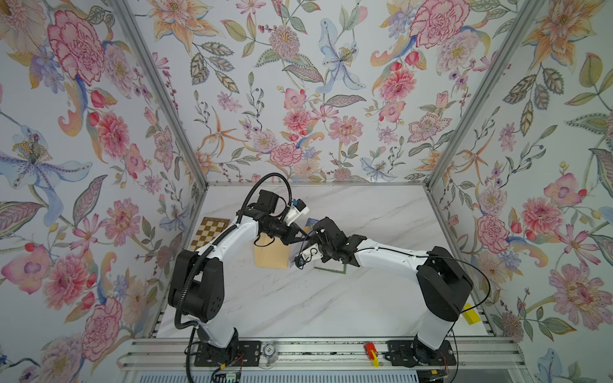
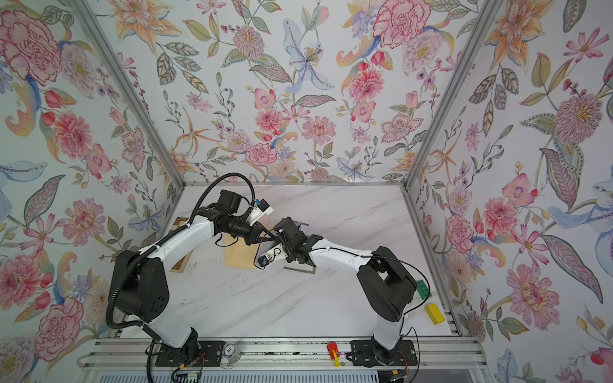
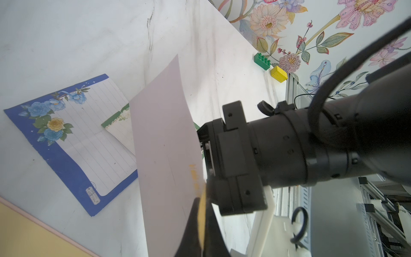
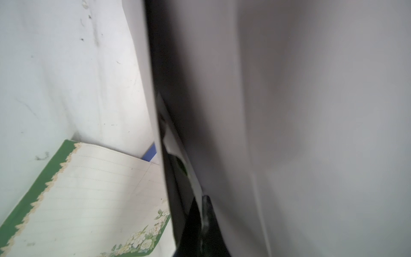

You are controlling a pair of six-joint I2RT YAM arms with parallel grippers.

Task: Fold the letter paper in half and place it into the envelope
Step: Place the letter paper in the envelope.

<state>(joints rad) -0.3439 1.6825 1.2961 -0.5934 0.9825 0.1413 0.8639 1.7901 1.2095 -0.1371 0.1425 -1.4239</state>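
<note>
A pale sheet of letter paper (image 3: 164, 142) stands up off the table, curved, held at two edges. My left gripper (image 3: 202, 204) is shut on its near edge, where a yellow tint shows. My right gripper (image 4: 202, 207) is shut on the same sheet (image 4: 311, 133), which fills much of the right wrist view. In both top views the two grippers (image 1: 306, 236) (image 1: 314, 233) meet tip to tip above the table's middle. The tan envelope (image 1: 270, 255) lies flat just left of them, partly under the left wrist. Its corner (image 3: 22, 233) shows in the left wrist view.
A blue flowered letter sheet (image 3: 77, 138) and a green-edged one (image 4: 89, 200) lie flat under the grippers. A checkerboard (image 1: 209, 232) sits at the left wall. A yellow block (image 1: 471, 313) and a green brick (image 2: 422, 287) sit by the right wall. A red piece (image 1: 371, 350) lies on the front rail.
</note>
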